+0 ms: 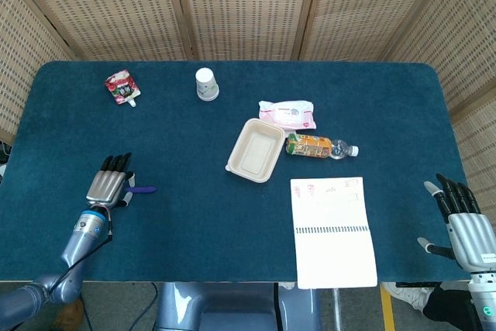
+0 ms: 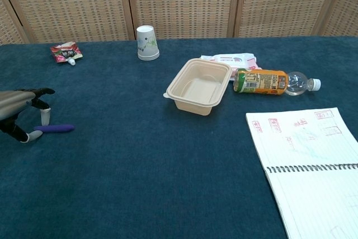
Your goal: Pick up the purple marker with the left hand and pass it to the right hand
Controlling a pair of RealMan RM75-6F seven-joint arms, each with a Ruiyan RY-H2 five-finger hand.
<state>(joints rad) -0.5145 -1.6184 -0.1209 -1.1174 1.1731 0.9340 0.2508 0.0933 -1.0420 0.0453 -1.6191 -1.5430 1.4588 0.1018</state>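
The purple marker (image 1: 140, 189) (image 2: 55, 129) lies flat on the blue table (image 1: 194, 222), near its left front. My left hand (image 1: 108, 184) (image 2: 19, 110) hovers over the marker's left end with its fingers half open and pointing forward; a fingertip (image 2: 34, 135) sits close to that end, and nothing is gripped. My right hand (image 1: 461, 218) stands at the table's right front edge, fingers apart and empty. It does not show in the chest view.
A tan food tray (image 1: 254, 150) sits mid-table, a drink bottle (image 1: 319, 146) and a wipes pack (image 1: 287, 114) to its right. An open notebook (image 1: 333, 230) lies front right. A paper cup (image 1: 206, 84) and a red pouch (image 1: 121, 87) stand far back left.
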